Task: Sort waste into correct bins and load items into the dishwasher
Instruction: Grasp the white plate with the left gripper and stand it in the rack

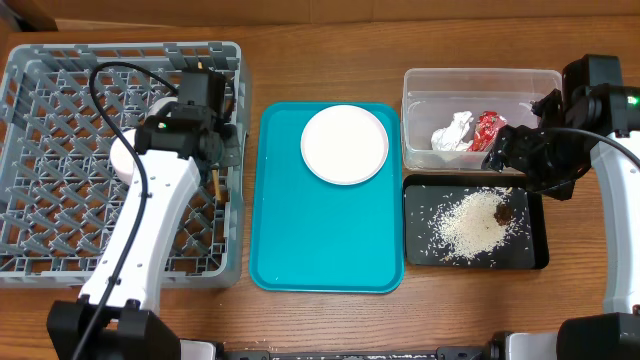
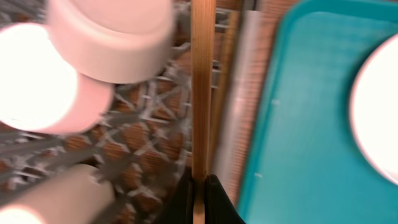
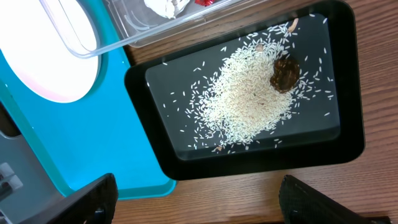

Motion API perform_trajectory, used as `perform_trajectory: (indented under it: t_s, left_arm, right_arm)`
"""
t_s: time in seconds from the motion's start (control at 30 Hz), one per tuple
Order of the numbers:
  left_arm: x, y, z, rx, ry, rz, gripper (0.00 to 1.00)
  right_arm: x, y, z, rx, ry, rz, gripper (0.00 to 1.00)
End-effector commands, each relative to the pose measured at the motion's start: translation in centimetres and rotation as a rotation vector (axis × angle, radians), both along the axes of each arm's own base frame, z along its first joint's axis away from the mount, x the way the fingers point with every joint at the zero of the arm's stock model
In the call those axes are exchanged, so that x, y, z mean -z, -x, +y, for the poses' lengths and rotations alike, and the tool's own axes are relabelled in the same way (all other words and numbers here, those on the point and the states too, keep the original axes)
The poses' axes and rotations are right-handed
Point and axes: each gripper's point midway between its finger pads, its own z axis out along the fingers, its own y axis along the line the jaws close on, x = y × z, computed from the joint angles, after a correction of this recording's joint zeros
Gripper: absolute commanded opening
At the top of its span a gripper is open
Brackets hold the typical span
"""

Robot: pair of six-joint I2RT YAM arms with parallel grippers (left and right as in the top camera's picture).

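Your left pincer pinches a wooden chopstick at the right edge of the grey rack. Your right pincer hangs spread above the black tray, which holds rice and a brown scrap.

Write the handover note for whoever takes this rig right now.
Left gripper: shut on a chopstick at the dish rack's right edge.
Right gripper: open, empty, above the black tray.
Done: tissue and red wrapper lie in the clear tub; rice and brown scrap in the black tray.
Left: release the chopstick into the rack; load the plate from the teal tray.
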Motion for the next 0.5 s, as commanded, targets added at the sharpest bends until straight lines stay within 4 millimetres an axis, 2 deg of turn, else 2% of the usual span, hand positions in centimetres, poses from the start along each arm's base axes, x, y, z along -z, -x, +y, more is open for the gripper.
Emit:
perform_trajectory:
  t_s: [0.0,0.03,0.13,0.17,0.2,0.3,0.47]
  left_arm:
    - [1.5,-0.6,1.7,0.035,-0.072,0.054,0.15]
    - [1.9,-0.7,1.7,0.032,-0.071,0.065,0.27]
    - [2.8,-0.8,1.0,0.06,-0.036,0.087,0.43]
    - [2.9,-0.8,0.4,0.081,-0.013,0.088,0.45]
    - [2.5,-1.0,-1.0,0.126,0.04,0.08,0.5]
    - [1.8,-1.2,-4.0,0.21,0.116,0.064,0.52]
    - [0.8,-1.0,-11.4,0.422,0.237,0.024,0.56]
  right_arm:
    - [-0.9,-0.4,0.0,-0.008,0.007,-0.034,0.85]
    - [-0.9,-0.4,0.0,-0.008,0.007,-0.034,0.85]
    - [-0.9,-0.4,0.0,-0.008,0.007,-0.035,0.85]
    - [-0.9,-0.4,0.0,-0.008,0.007,-0.035,0.85]
    - [-0.9,-0.4,0.0,-0.008,0.007,-0.036,0.85]
    - [-0.9,-0.4,0.0,-0.008,0.007,-0.036,0.85]
    - [-0.9,-0.4,0.0,-0.008,0.007,-0.036,0.85]
